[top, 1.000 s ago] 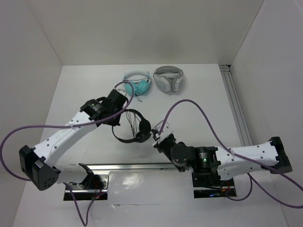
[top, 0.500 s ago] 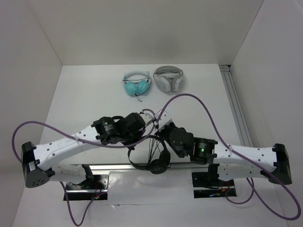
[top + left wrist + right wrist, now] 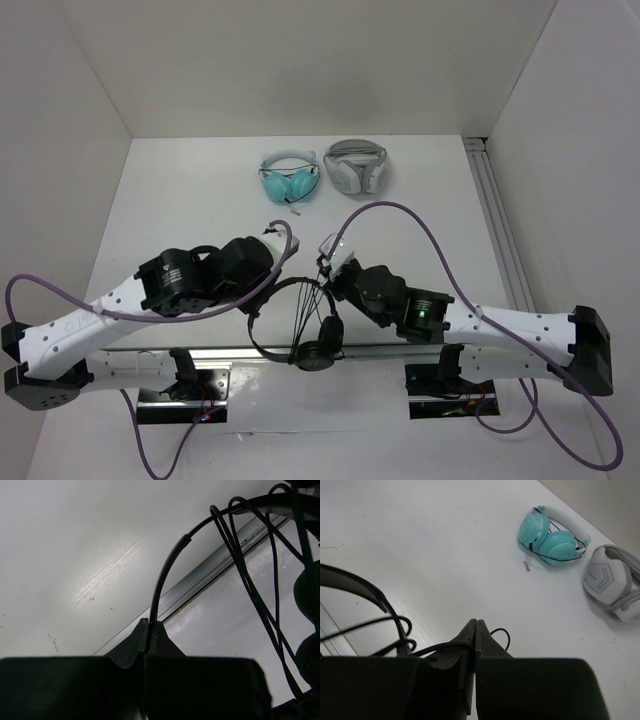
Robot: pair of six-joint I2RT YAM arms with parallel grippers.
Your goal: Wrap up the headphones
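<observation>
The black on-ear headphones [image 3: 315, 355] are at the near centre of the table [image 3: 190, 190], between the two arms and over the aluminium rail [image 3: 225, 353] at the near edge.

- Left gripper [image 3: 150, 632]: jaws closed tight on the thin headband [image 3: 167, 565], which arcs away from the fingertips toward the right.
- Right gripper [image 3: 475, 630]: jaws pressed together. The thin black cable [image 3: 400, 625] runs in from the left and appears to be pinched between the fingertips, though the contact point is partly hidden. A small loop of it shows just beyond them.
- Several strands of the cable cross the span of the headband.

Teal headphones [image 3: 288, 180] and white-and-grey headphones [image 3: 356, 166] lie side by side at the far centre, well apart from both grippers.
</observation>
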